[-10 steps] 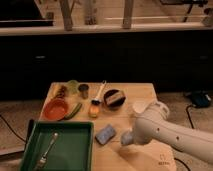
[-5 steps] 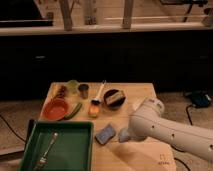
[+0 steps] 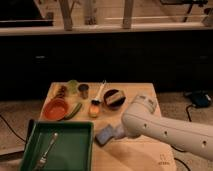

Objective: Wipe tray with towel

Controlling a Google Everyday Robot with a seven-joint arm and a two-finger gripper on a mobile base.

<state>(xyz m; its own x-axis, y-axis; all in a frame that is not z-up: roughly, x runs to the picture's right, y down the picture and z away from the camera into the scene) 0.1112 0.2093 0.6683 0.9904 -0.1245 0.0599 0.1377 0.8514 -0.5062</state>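
Table (image 3: 145, 156): pale wood, dark room beyond.
Tray (image 3: 75, 147): dark green, near left, fork (image 3: 46, 150) inside.
Towel (image 3: 104, 135): pale blue-grey, just right of tray.
Gripper (image 3: 117, 132): above table, right of towel; grip impossible to tell.

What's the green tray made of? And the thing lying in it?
The tray looks like smooth plastic: even green, slight sheen. The fork in it looks like metal, grey and glinting, probably. The gripper is well above the table, right of the towel.
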